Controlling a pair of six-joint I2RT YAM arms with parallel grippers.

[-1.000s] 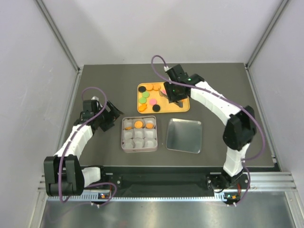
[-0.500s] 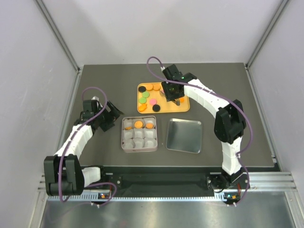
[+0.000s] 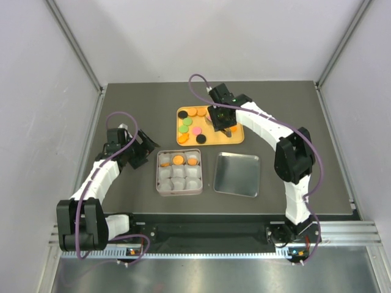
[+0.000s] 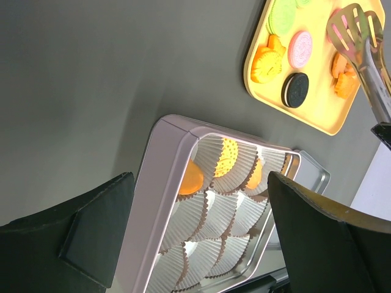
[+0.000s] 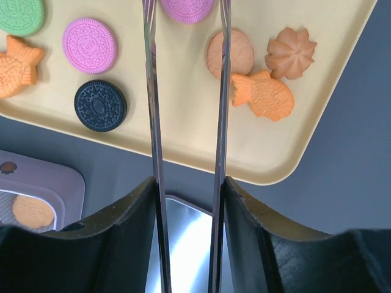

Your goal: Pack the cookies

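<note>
From above, my right pincer (image 3: 221,122) clamps tongs (image 3: 227,129) over the tray (image 3: 240,140), where most cookies (image 3: 190,126) lie. The tin (image 3: 160,186) holds only a few.

Left wrist: my left pincer (image 4: 198,183) gapes wide beside the tin.

Right wrist: a pink cookie (image 5: 186,7) sits between the tong arms, not yet lifted.

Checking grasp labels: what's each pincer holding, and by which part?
Right pincer clamps the metal tongs across both arms, partway along. Left pincer is open, empty.

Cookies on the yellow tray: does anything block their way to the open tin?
Nothing visible does. Bare table separates the cookies' yellow tray from the tin; the lid lies right of the tin, the left gripper left of it, open.
</note>
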